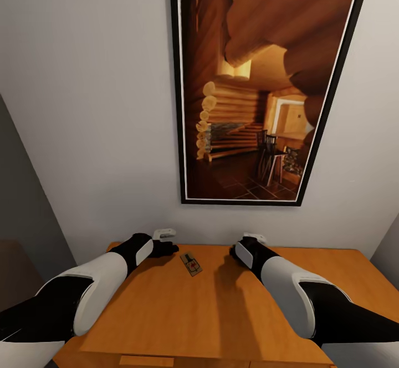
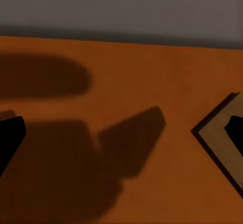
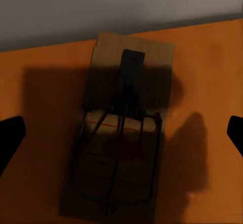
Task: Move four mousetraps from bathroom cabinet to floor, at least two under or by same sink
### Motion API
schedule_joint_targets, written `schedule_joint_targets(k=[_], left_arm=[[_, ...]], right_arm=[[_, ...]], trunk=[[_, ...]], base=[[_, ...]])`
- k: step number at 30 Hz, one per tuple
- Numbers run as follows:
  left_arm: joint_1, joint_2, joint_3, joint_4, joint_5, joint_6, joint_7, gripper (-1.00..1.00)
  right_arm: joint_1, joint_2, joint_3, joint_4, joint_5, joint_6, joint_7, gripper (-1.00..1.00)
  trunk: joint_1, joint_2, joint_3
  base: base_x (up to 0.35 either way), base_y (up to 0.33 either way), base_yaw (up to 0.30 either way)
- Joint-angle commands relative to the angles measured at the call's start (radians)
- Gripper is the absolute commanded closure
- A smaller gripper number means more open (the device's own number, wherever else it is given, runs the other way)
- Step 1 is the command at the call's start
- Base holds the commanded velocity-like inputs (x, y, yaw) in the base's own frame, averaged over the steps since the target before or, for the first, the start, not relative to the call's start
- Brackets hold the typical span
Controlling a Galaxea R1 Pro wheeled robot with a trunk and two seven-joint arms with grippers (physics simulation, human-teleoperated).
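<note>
Head view: one mousetrap [image 1: 190, 264] is seen lying flat on the cabinet [image 1: 221, 323] top near the wall, between the left end effector [image 1: 168, 244] and the right end effector [image 1: 235, 253]. In the right wrist view the mousetrap [image 3: 119, 148] sits between spread, empty fingertips; left fingertips are likewise spread, holding nothing. Pickup is judged not yet done; next, the right end effector must be lowered and clenched on the board.
</note>
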Motion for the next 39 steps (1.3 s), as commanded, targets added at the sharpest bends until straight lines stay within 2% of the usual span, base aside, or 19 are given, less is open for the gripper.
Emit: schedule_joint_targets(k=[1,11,39], left_arm=[[-0.001,0.000,-0.007,-0.002,0.009,0.006,-0.001,-1.00],[-0.001,0.000,-0.007,-0.001,0.009,0.005,-0.001,-1.00],[-0.001,0.000,-0.007,-0.002,0.009,0.006,-0.001,-1.00]], right_arm=[[0.000,0.000,-0.002,-0.005,-0.008,0.004,-0.001,-1.00],[0.000,-0.001,-0.001,-0.016,-0.008,0.010,0.040,-1.00],[0.000,-0.002,0.000,-0.017,-0.009,0.012,0.046,-1.00]], trunk=[[0.000,-0.002,-0.002],[0.000,-0.002,-0.002],[0.000,-0.002,-0.002]], base=[[0.000,0.000,0.000],[0.000,0.000,0.000],[0.000,0.000,0.000]])
